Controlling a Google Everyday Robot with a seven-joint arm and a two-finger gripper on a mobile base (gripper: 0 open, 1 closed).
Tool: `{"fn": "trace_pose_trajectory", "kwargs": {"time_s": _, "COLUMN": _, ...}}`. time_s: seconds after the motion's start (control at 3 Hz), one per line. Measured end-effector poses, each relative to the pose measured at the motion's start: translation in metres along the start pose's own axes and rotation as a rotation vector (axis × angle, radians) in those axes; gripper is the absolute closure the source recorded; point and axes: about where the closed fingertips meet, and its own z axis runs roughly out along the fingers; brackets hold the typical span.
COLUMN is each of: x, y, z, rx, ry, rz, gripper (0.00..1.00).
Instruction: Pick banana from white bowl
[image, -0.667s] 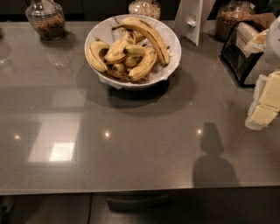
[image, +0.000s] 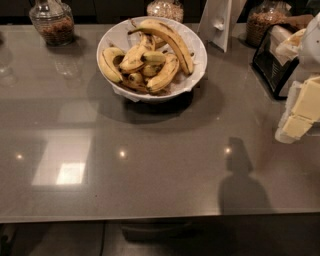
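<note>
The banana (image: 173, 43) is long and strongly arched, yellow with brown streaks. It lies on top of several shorter bananas in the white bowl (image: 199, 49), running from the back of the bowl towards its right rim. The bowl stands at the back middle of the grey table (image: 150, 165). My gripper (image: 301, 113), with cream-coloured parts, hangs at the right edge of the view. It is well to the right of the bowl, nearer than it, and holds nothing that I can see.
Three glass jars stand at the back: left (image: 51, 22), middle (image: 165, 9) and right (image: 265, 22). A white stand (image: 216, 22) is behind the bowl on its right. A black rack (image: 274, 62) with packets sits at the back right, just beyond the gripper.
</note>
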Motion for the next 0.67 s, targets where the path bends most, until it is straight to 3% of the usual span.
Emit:
{"fn": "trace_pose_trajectory", "kwargs": {"time_s": 0.33, "x": -0.025, "y": -0.023, "z": 0.010, "rx": 0.031, "ry": -0.129, "rz": -0.014, "gripper": 0.00}}
{"fn": "trace_pose_trajectory", "kwargs": {"time_s": 0.67, "x": -0.057, "y": -0.055, "z": 0.022, "rx": 0.074, "ry": -0.301, "rz": 0.005, "gripper": 0.00}}
